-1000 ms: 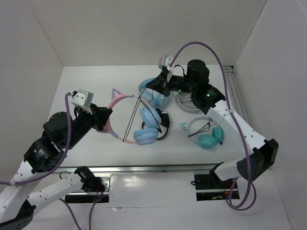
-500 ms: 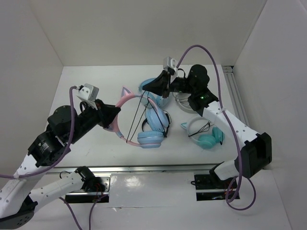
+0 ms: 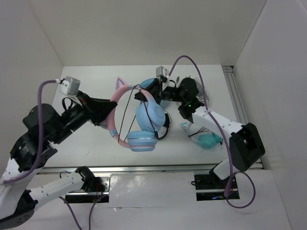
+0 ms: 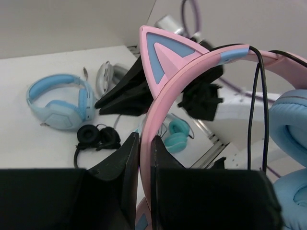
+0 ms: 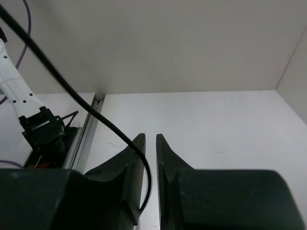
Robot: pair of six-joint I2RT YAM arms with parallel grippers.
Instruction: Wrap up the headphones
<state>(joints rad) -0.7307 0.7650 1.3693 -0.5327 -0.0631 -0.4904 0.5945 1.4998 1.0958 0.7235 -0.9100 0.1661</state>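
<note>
The headphones have a pink cat-ear headband (image 3: 116,98) and light blue earcups (image 3: 146,115). They hang lifted above the table. My left gripper (image 3: 111,111) is shut on the headband, which shows pinched between its fingers in the left wrist view (image 4: 192,62). The thin dark cable (image 3: 128,115) runs slack from the lower earcup up across the headband. My right gripper (image 3: 142,94) is beside the headband's top and slightly open around the cable. The cable (image 5: 72,86) loops in between the nearly touching fingers (image 5: 136,158).
An all-light-blue pair (image 3: 152,85) lies behind the right gripper. A teal pair with a white headband (image 3: 204,135) lies at right. Small black headphones (image 3: 166,120) lie under the lifted earcups. A metal rail (image 3: 235,91) runs along the table's right side.
My left arm has raised the headphones and tilted them up towards the camera. My right gripper has moved left with the cable to the top of the headband.
</note>
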